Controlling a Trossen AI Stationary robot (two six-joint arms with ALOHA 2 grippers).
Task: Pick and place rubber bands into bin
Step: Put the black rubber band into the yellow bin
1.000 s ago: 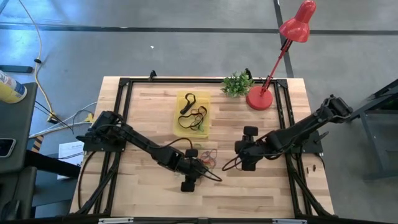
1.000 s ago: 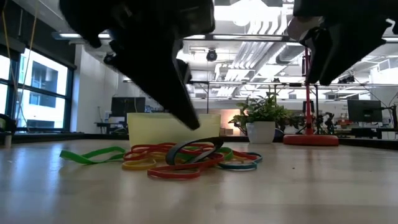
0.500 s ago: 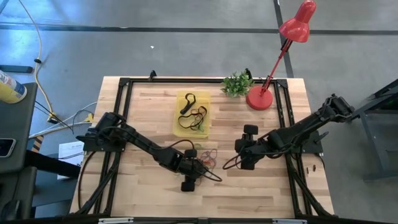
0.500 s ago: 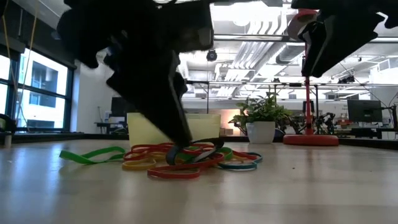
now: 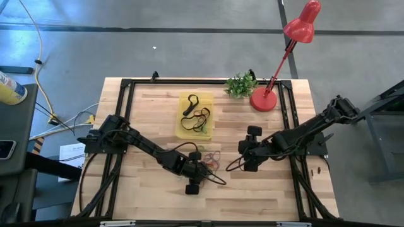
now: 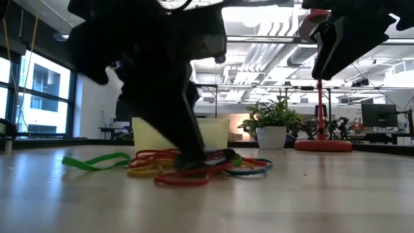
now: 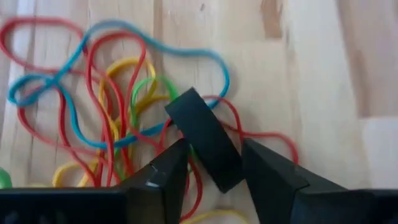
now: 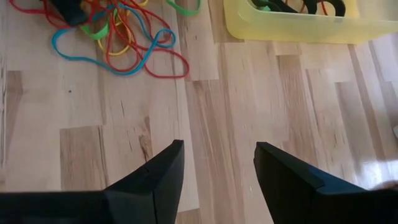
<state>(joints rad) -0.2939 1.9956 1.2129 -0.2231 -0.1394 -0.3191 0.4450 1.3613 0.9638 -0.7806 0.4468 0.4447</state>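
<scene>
- Left gripper down on the band pile at table centre-front; fingers either side of a wide black band, touching it or nearly so. Can't tell whether it's clamped.
- Black band lies on top of the red, yellow, green and blue loops.
- Right gripper just right of the pile, off the wood, jaws apart, nothing in them.
- Green band loose at the pile's left edge in the low view.
- Bin behind the pile, near it, holds black, red and green bands.
- Plant and red lamp at the far right edge.
</scene>
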